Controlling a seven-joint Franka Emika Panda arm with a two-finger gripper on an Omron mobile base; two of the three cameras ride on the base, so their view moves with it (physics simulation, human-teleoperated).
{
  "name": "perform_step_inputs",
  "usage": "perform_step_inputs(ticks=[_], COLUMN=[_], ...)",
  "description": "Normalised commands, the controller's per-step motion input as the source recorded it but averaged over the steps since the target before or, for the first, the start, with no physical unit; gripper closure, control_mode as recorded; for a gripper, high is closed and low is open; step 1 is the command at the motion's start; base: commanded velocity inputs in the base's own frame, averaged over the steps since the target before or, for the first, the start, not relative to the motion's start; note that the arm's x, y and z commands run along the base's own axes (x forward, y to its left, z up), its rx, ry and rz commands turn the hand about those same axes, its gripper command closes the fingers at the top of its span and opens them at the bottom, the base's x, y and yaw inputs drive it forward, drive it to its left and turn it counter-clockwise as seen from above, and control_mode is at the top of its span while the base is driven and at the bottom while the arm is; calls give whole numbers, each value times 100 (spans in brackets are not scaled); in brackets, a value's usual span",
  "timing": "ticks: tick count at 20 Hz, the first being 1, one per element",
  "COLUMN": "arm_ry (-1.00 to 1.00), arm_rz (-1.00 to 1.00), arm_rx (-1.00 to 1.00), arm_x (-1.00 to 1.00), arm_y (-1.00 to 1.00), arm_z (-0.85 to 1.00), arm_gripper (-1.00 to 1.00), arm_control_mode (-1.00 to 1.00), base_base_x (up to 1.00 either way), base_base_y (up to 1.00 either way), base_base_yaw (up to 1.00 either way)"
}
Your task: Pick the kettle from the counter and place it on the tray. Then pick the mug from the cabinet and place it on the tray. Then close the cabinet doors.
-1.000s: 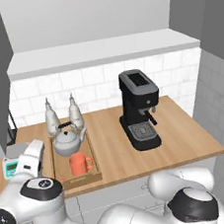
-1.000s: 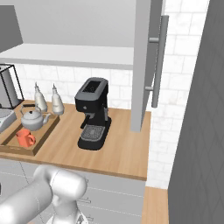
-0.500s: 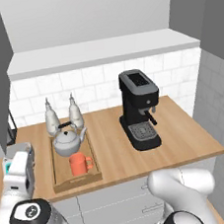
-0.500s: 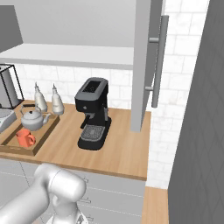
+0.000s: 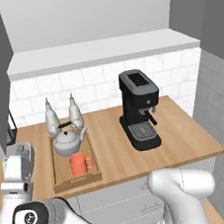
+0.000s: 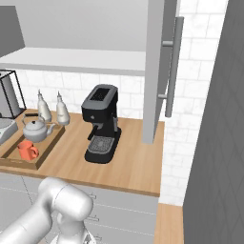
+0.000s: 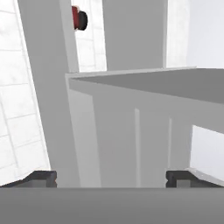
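Kettle and mug are on the tray — only the doors are left.

From the left: the tray [image 5: 60, 179] holds the kettle [image 5: 68, 141] and mug [image 5: 79, 164]; a cabinet door [image 6: 155, 66] stands open — the gripper [image 7: 111, 178] is spread wide, holding nothing.

Lighting: even, diffuse, bright; no visible source. Shadows: soft, faint, beneath the coffee machine [image 5: 141, 111] and kettle [image 5: 68, 140] on the table [image 5: 113, 148]. Glare: none. Rendering: flat, slightly soft at low resolution. Hand view: pale grey panels close ahead of the hand [image 7: 111, 178], hazy, low contrast.
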Motion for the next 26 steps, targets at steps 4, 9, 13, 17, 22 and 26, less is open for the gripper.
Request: perform_step_inputs(ticks=[4, 9, 13, 17, 22, 26], arm_ry=[-4, 0, 0, 1, 10, 3], arm_rz=[0, 0, 0, 0, 0, 0], arm_rx=[-8, -4, -6, -8, -8, -8], arm_x=[0, 0, -1, 0, 6, 6], arm_y=[9, 8, 28, 41, 45, 37], arm_z=[4, 0, 14, 14, 3, 0], arm_gripper=[-100, -100, -100, -100, -100, -100], arm_control_mode=[-100, -100, -100, -100, -100, -100], base_base_x=[0, 0, 0, 0, 0, 0], base_base_y=[0, 0, 0, 0, 0, 0], base_base_yaw=[0, 0, 0, 0, 0, 0])
